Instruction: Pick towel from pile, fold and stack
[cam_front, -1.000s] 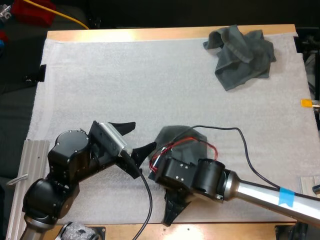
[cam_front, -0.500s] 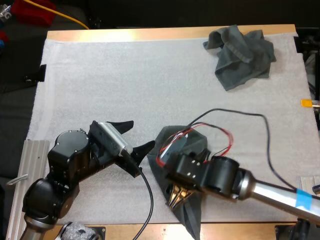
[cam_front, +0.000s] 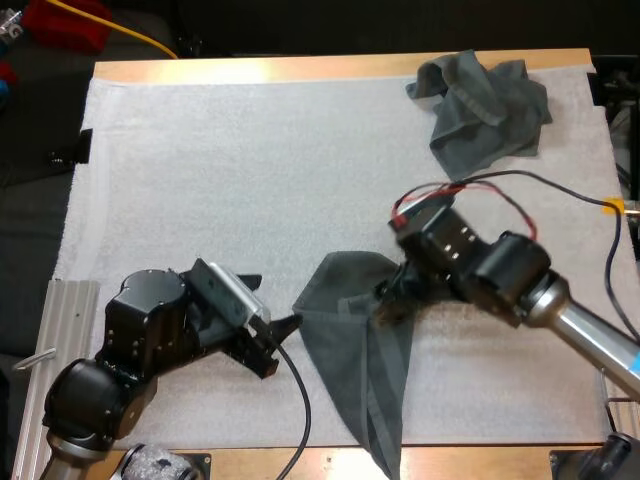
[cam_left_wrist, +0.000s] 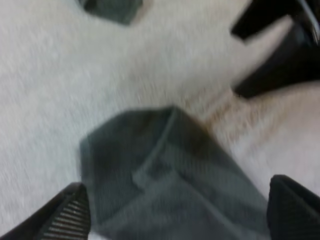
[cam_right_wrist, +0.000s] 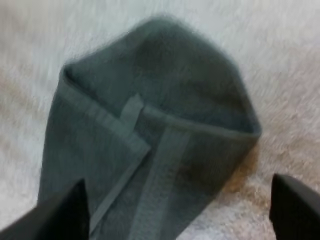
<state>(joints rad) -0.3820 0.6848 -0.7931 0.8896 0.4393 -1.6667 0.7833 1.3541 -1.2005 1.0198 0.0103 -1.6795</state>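
- The flattened dark grey-green towel (cam_front: 352, 370) lies at the near side of the white mat (cam_front: 220, 180). Its narrow tail reaches the near edge of the wooden table (cam_front: 300, 68).
- Its long axis runs near to far, widening toward a broad far end with a seam folded across it (the right wrist view shows a small flap lying over that seam).
- The left gripper (cam_front: 268, 308) sits just beside the towel's far left corner, apart from the cloth. Its fingers (cam_left_wrist: 70, 215) are spread wide and hold nothing, and the towel lies straight ahead between them.
- The right gripper (cam_front: 388, 300) hovers over the towel's far right corner. Its fingers (cam_right_wrist: 295, 205) are released too, standing apart with the cloth below and nothing pinched.
- The relation that matters is that the two grippers flank the wide far end, left on the left corner and right on the right. The right one is the closer, being over the cloth already.
- My judgement is that the fold is only partly laid. The likely next step is for each gripper to take its own corner and carry it along the long axis, or to straighten the skewed tail first.
- One risk is pinching only one layer at the seam.
- Well apart, at the far right of the mat, the crumpled towel (cam_front: 483, 110) waits untouched.
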